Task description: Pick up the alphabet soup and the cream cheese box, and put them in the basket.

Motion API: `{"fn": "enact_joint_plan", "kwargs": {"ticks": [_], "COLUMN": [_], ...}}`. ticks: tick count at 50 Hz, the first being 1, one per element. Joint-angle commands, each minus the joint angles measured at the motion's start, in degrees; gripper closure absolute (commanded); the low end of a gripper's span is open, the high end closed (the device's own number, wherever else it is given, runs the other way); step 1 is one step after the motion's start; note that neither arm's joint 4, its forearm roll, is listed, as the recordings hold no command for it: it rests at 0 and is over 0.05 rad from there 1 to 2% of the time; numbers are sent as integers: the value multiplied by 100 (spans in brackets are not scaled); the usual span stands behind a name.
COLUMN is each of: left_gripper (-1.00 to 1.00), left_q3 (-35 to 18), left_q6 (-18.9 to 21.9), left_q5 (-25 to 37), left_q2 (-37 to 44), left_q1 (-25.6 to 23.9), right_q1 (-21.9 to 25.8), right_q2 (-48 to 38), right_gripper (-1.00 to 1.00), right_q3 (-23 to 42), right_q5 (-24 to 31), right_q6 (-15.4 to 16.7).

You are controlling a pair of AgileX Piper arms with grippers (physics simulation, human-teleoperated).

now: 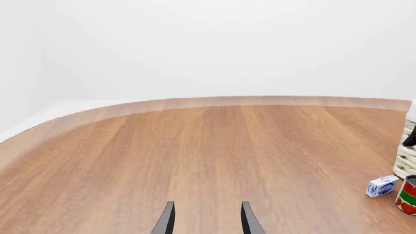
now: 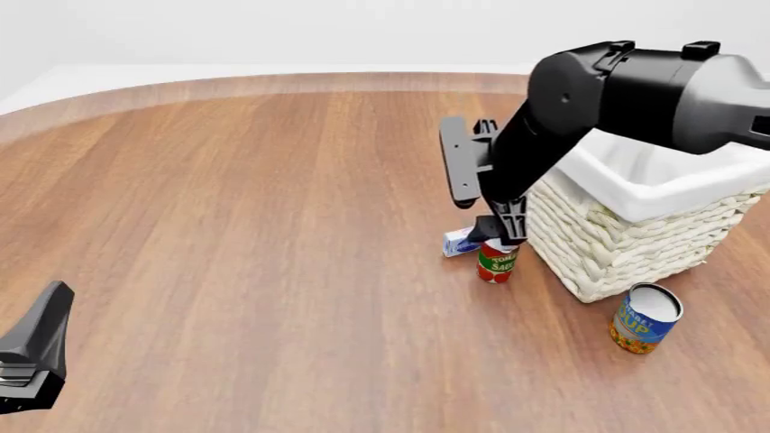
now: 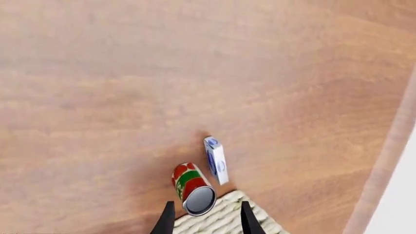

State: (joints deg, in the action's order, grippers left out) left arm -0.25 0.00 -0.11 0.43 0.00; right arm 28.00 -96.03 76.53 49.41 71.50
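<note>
The alphabet soup (image 2: 646, 318), a blue and yellow-orange can, stands on the table just in front of the basket (image 2: 637, 221), apart from both grippers. The cream cheese box (image 2: 461, 242) lies left of the basket, right beside a red and green can (image 2: 496, 262). My right gripper (image 2: 503, 233) hangs open above the red can, beside the basket's far-left corner, holding nothing. In the right wrist view the box (image 3: 216, 160) lies just beyond the red can (image 3: 193, 187). My left gripper (image 2: 31, 361) sits open at the front left, far from everything; its own view catches the box (image 1: 381, 186).
The black right arm (image 2: 626, 90) reaches over the basket's left side. The red can (image 1: 408, 195) and the basket's wicker wall (image 1: 404, 156) show at the edge of the left wrist view. Bare wooden table (image 2: 241, 225) spreads to the left; its curved far edge runs along the back.
</note>
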Motion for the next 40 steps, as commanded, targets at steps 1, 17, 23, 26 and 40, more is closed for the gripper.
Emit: {"fn": "enact_joint_plan", "kwargs": {"ticks": [1, 17, 23, 26, 40], "left_gripper": [-100, -100, -100, -100, -100], "left_q3": [0, 0, 0, 0, 0], "left_q6": [0, 0, 0, 0, 0], "left_q5": [0, 0, 0, 0, 0], "left_q2": [0, 0, 0, 0, 0], "left_q1": [0, 0, 0, 0, 0], "right_q1": [22, 115, 118, 150, 361], "right_q2": [-125, -173, -197, -224, -380], "right_gripper": [-100, -100, -100, -100, -100], "right_q3": [82, 70, 79, 113, 231], "right_q5": [58, 241, 303, 342, 420], "right_q6": [57, 106, 130, 112, 1]}}
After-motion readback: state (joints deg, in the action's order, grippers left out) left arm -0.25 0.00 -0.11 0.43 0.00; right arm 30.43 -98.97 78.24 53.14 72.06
